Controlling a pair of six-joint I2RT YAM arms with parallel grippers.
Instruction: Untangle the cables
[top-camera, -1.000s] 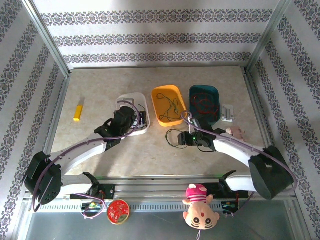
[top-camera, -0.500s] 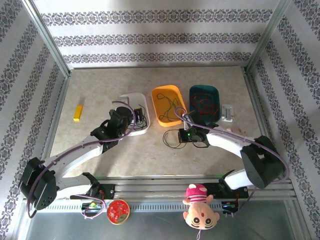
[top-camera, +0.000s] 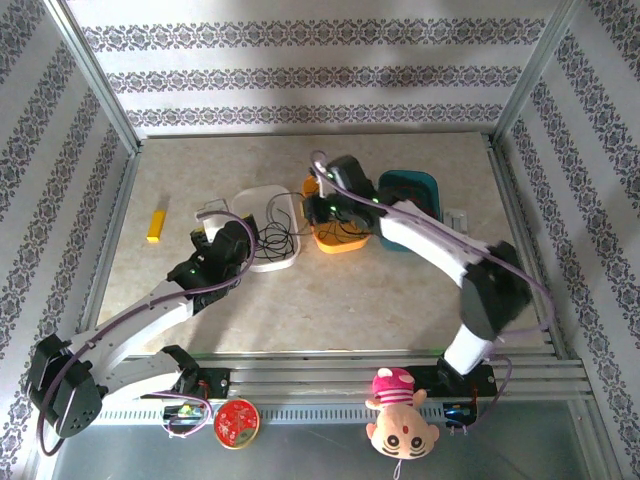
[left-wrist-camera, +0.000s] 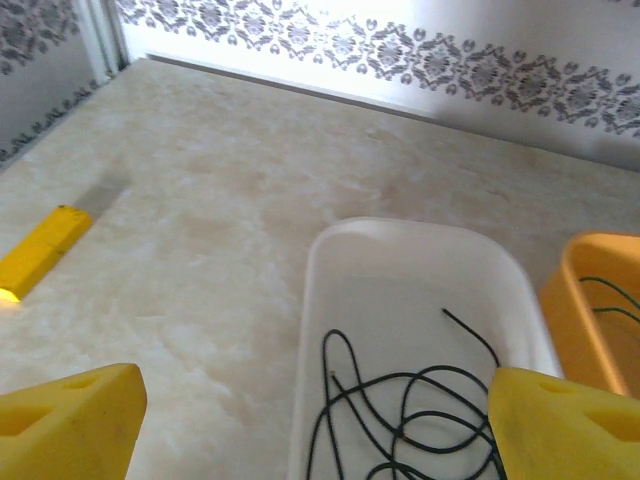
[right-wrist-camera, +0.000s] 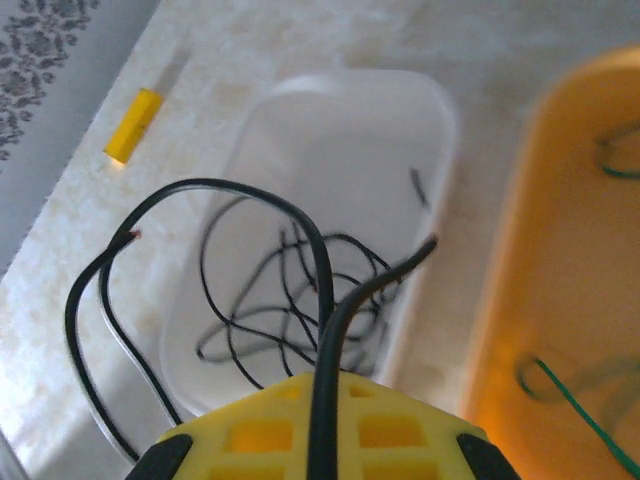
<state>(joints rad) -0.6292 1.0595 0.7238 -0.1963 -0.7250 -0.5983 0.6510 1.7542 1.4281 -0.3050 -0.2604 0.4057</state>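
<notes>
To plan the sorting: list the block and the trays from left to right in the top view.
yellow block → white tray → orange tray → teal tray

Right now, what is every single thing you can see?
trays: three, side by side mid-table: white tray, orange tray, teal tray.
black cables: a bunch, in the white tray.
green cable: at least one, in the orange tray.
yellow block: one, table's left side.
plush doll: one, pink, front rail.
red tin: one, front rail.
left gripper: open, facing the white tray.
right gripper: shut on one black cable.
</notes>
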